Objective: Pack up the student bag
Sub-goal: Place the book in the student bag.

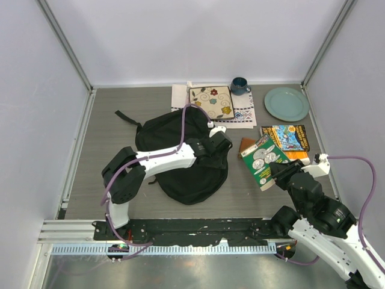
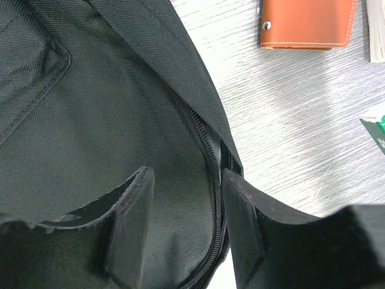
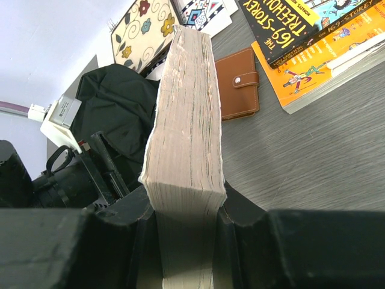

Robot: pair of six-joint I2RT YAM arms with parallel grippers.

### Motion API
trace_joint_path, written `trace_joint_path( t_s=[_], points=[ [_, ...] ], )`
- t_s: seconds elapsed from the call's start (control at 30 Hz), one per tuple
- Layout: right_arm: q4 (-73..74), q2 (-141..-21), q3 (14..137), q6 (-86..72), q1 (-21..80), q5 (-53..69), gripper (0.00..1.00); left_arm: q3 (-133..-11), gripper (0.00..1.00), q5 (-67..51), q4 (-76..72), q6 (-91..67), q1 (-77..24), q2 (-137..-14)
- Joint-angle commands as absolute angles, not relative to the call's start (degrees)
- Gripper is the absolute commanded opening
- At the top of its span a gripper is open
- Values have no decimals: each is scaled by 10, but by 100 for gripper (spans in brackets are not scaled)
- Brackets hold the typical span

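Left wrist view: left gripper (image 2: pixel 186 180) jaws part open, straddling zipper rim (image 2: pixel 212 150) of student bag (image 2: pixel 90 120), which lies centre-left on table. Bag looks soft, floppy, light; the rim is probably the firmest hold. Meanwhile right gripper (image 3: pixel 183 208) clamps a thick book (image 3: pixel 186 90).

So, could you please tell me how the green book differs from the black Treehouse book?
The green book is clamped in the right gripper; the black Treehouse book lies free, flat on an orange book. The green book's cover shows grey round shapes; the black Treehouse book's cover has yellow lettering and a blue picture. Both are outside the student bag, to its right in the top view.
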State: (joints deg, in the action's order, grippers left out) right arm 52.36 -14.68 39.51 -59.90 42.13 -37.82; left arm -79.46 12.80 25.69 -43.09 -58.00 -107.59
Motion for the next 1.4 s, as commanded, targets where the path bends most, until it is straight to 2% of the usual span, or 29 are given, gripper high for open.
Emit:
trace_joint_path(
  t_s=[0.0, 0.1, 0.3, 0.6, 0.63, 0.8, 0.93, 1.2, 1.37],
  points=[
    [476, -136, 404, -611, 420, -397, 1, -828, 51, 154, 288, -437, -577, -1095],
    [476, -134, 403, -612, 420, -396, 1, -827, 50, 156, 297, -435, -577, -1100],
    [475, -133, 404, -613, 420, -396, 0, -824, 40, 163, 313, -432, -578, -1103],
    [477, -135, 403, -614, 420, -396, 1, -806, 43, 157, 321, -425, -583, -1083],
    [476, -135, 404, -615, 420, -394, 0, -805, 40, 156, 321, -425, -583, -1084],
    [477, -134, 406, -615, 419, -387, 1, -798, 12, 150, 321, -417, -583, -1078],
    [478, -132, 409, -614, 420, -381, 0, -823, 0, 149, 341, -391, -582, -1064],
    [461, -137, 424, -580, 420, -301, 0, -974, 0, 86, 433, -276, -547, -1013],
    [447, -131, 420, -587, 420, -237, 0, -1013, 0, 41, 453, -254, -501, -979]
  ],
)
